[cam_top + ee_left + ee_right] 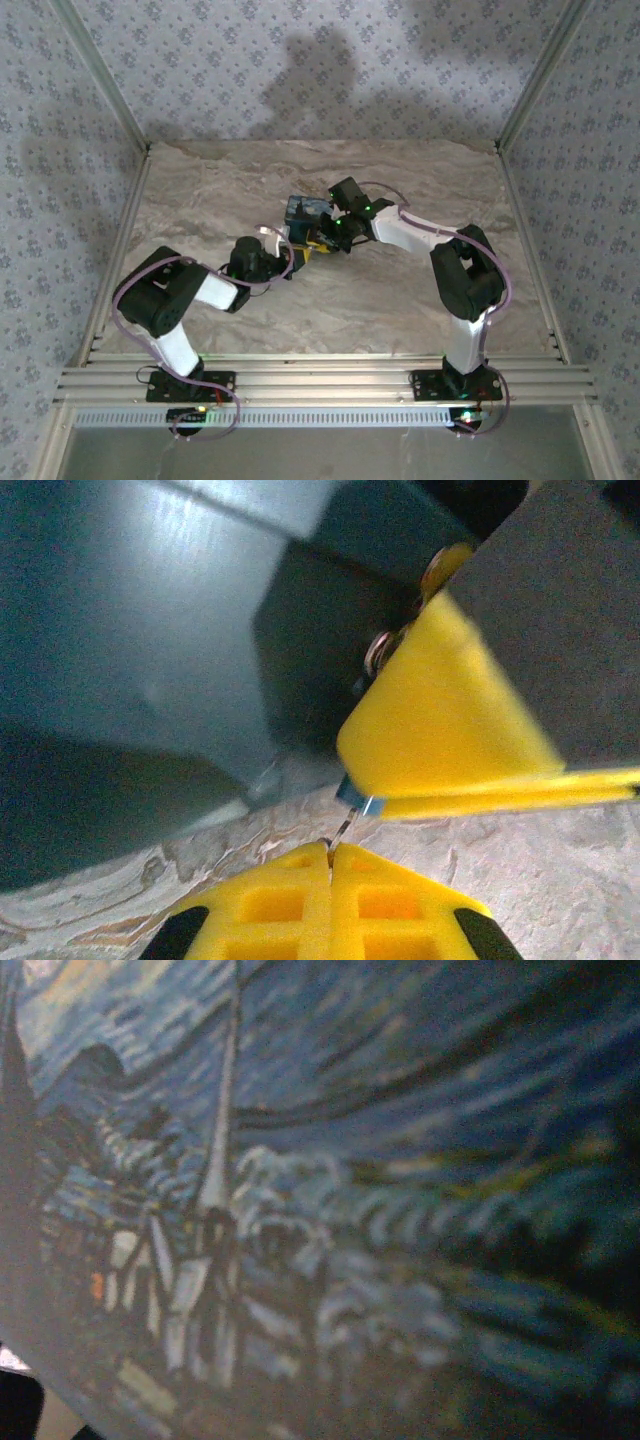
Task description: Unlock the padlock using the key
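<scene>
In the left wrist view my left gripper [331, 850] is shut, its yellow fingertips pinching a thin metal key [345, 828] seen edge-on. The key runs up into a small blue padlock [356, 794], mostly hidden between the right gripper's yellow fingers [440, 730], which are closed on it. A key ring [380, 650] and a brass piece [440, 568] hang just above. From the top view, the left gripper [292, 260] and the right gripper [322, 238] meet tip to tip at the table's middle.
A box printed with a blue swirling painting [305, 210] stands right behind both grippers; its dark side [150, 630] looms at the left, and its print [320, 1200] sits very close to the right wrist camera. Marble tabletop [400, 300] lies around.
</scene>
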